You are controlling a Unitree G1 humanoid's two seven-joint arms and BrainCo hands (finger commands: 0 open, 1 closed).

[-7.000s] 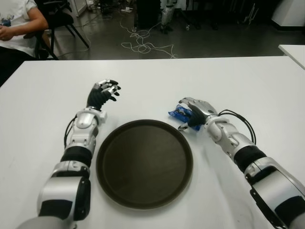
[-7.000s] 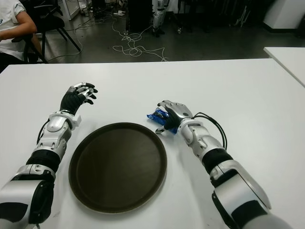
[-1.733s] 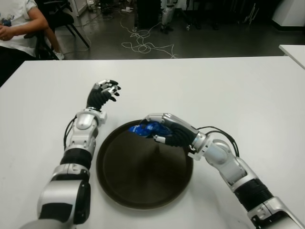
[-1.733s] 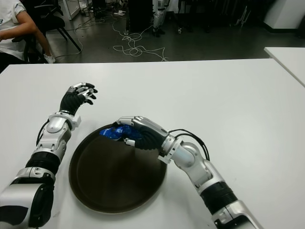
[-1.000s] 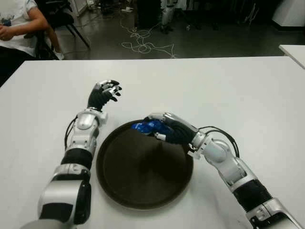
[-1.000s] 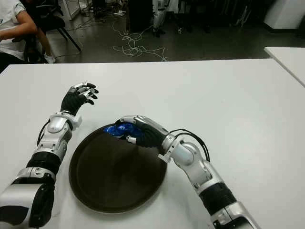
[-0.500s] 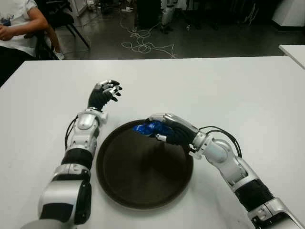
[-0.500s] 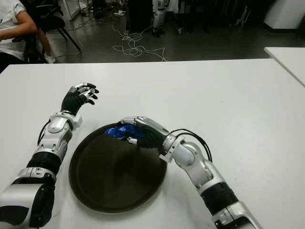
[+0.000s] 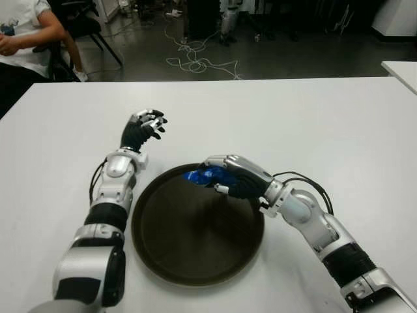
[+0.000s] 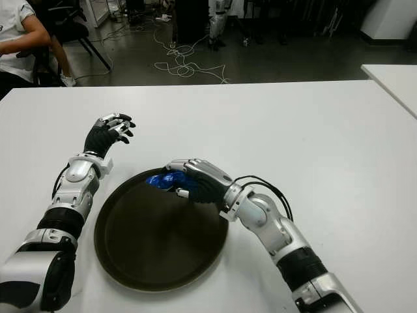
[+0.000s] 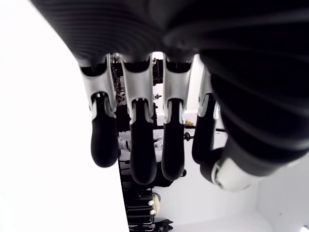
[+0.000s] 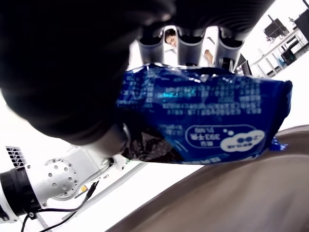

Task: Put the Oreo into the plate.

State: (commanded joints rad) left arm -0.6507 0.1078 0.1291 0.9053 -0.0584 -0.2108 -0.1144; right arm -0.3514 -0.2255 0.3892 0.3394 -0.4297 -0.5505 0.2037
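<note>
A blue Oreo packet (image 9: 201, 175) is gripped in my right hand (image 9: 221, 176), whose fingers curl over it just above the far rim of the round dark plate (image 9: 195, 254). The right wrist view shows the Oreo packet (image 12: 207, 121) held between thumb and fingers, with the plate (image 12: 231, 193) close beneath it. My left hand (image 9: 142, 127) shows over the white table beyond the plate's left side, fingers loosely curled with nothing in them, as its fingers (image 11: 140, 145) appear in the left wrist view.
The white table (image 9: 326, 117) stretches wide on all sides of the plate. A seated person (image 9: 23, 39) is at the far left corner beyond the table. Cables lie on the dark floor (image 9: 195, 62) behind. Another table's corner (image 9: 401, 68) shows at the far right.
My right hand carried the Oreo packet from the table right of the plate to over the plate's far rim; in the last second it has shifted only slightly. The left hand stayed put.
</note>
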